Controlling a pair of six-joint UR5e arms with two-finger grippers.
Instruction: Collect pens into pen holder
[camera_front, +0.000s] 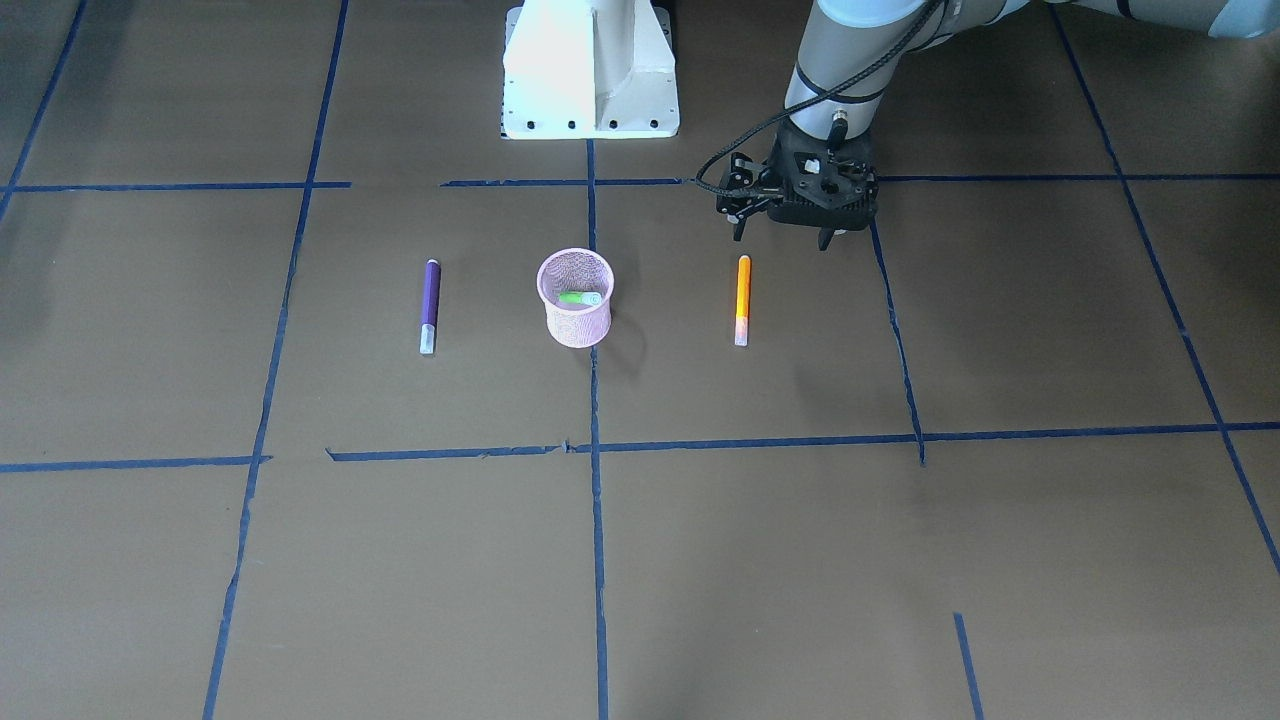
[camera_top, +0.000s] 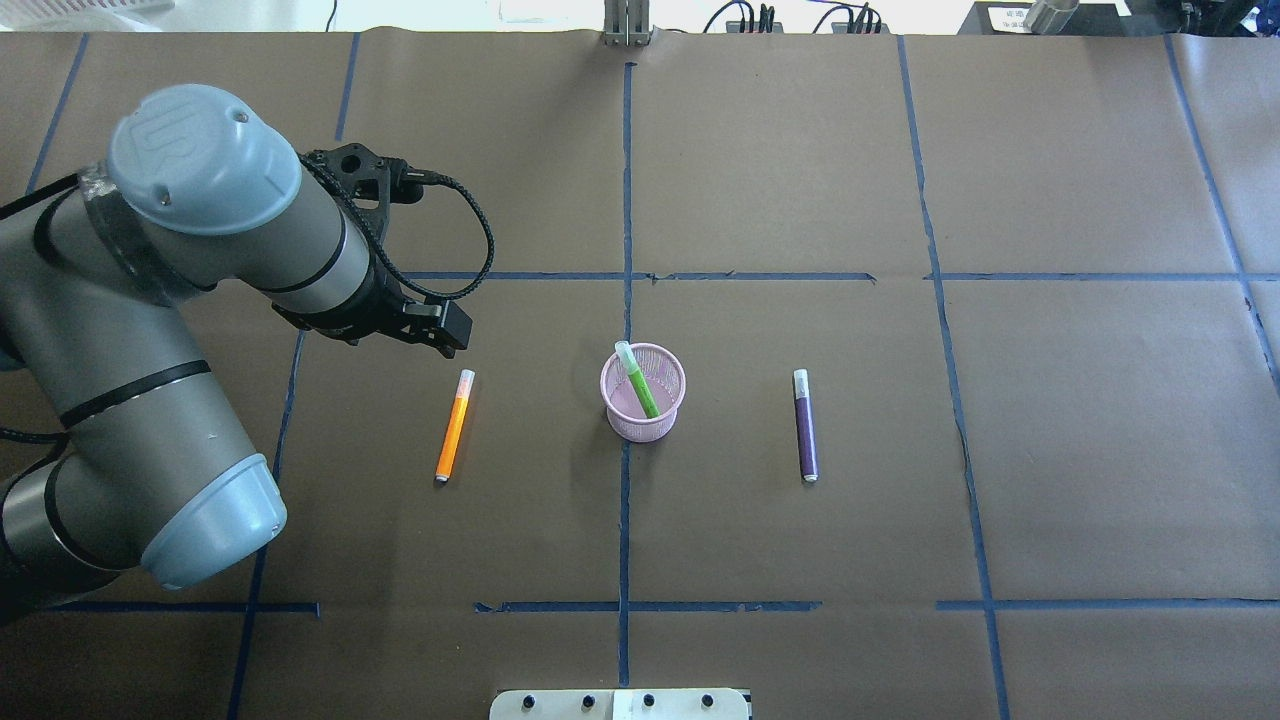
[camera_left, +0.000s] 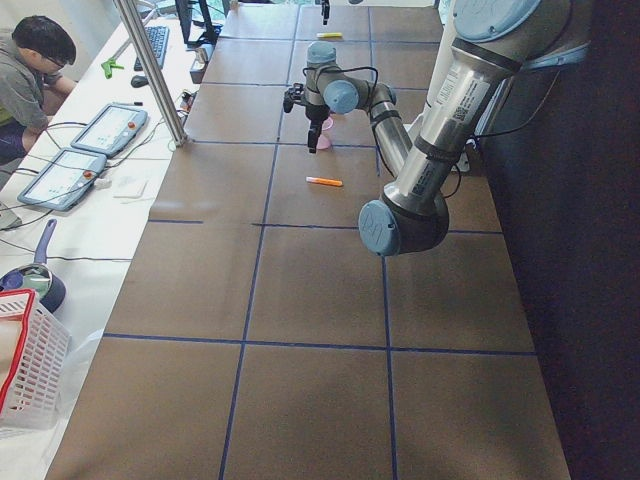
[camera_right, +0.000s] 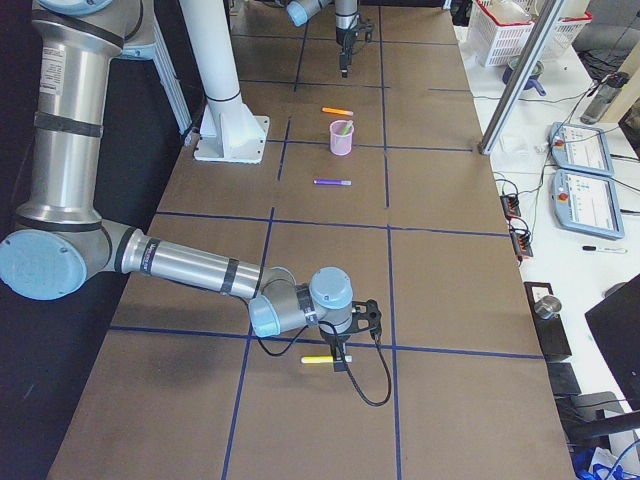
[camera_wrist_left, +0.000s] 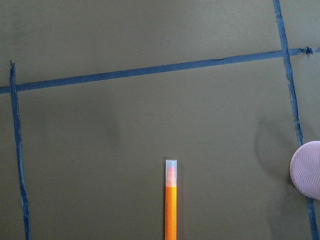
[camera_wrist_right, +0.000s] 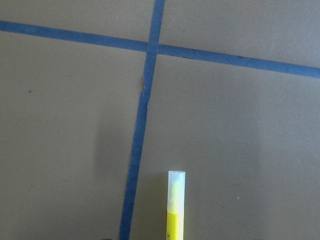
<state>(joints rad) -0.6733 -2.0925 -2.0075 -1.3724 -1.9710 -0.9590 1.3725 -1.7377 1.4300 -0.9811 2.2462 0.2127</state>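
One pen is already housed: the bright green marker-like stick with a pale translucent cap (camera_top: 640, 385) leans aslant in the small pink wire-mesh cylindrical pen holder (camera_top: 640, 428). Its cap rests at the rim, probably because the cup is too short to hold it upright.

The left claw (camera_front: 782, 238) hangs above the table with its fingers spread and nothing between them, which suits a grasp not yet begun. Below it, and clear of it, the slim orange pen with a frosted cap (camera_front: 742, 298) lies flat on the matte brown paper table cover (camera_front: 1000, 330). In the wrist view its capped end runs straight up the middle, so the claw seems lined up along the barrel. Beside the claw, past the orange pen, stands the holder. Farther on that same side lies the slim purple pen with a pale cap (camera_front: 430, 300), parallel to the orange one.

The right claw (camera_right: 342, 360) is well away down the table, low and just beside a yellow pen with a clear cap (camera_wrist_right: 175, 210). Only the side views show it, and it is spread.

The barrels look smooth and round and are likely to roll if nudged. The mesh cup looks light and open-weave, so a careless drop might tip it.
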